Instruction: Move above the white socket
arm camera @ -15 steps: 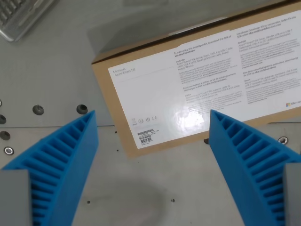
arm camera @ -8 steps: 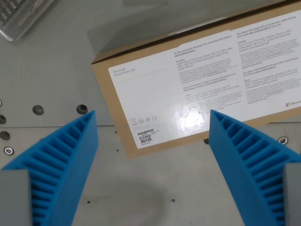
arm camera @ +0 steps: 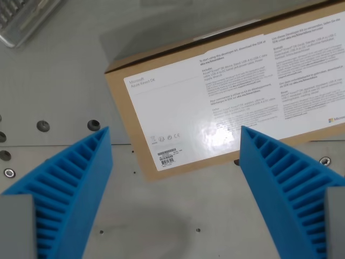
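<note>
No white socket shows in the wrist view. My gripper [arm camera: 175, 140] is open, its two blue ribbed fingers [arm camera: 70, 189] spread wide at the bottom of the view with nothing between them. It hangs above a grey metal table [arm camera: 161, 216], over the near edge of a brown cardboard box [arm camera: 237, 91] with a white printed label.
The cardboard box fills the upper right of the view. A corner of a grey keyboard-like object [arm camera: 21, 19] shows at the top left. Screw holes [arm camera: 94, 125] dot the table at the wrist view's left, and a seam runs across the plate.
The scene has shifted very slightly, so the camera has crept a little. The gripper's opening is unchanged.
</note>
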`<state>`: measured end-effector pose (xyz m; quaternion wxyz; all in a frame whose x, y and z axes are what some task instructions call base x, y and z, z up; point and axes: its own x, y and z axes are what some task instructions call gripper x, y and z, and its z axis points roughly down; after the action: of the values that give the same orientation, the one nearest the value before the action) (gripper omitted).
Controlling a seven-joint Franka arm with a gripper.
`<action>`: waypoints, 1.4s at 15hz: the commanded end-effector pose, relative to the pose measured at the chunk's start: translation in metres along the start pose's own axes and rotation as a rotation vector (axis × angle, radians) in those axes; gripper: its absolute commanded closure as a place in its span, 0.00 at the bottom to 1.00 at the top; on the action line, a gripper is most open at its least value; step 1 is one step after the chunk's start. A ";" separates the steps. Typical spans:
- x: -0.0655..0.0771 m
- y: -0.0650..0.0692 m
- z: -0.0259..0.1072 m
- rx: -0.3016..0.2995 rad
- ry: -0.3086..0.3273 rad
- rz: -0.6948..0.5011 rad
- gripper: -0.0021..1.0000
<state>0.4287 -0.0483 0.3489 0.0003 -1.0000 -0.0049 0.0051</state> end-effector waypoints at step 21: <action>0.054 0.000 0.065 0.008 -0.023 -0.005 0.00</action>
<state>0.4729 -0.0488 0.2835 -0.0024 -1.0000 -0.0085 0.0024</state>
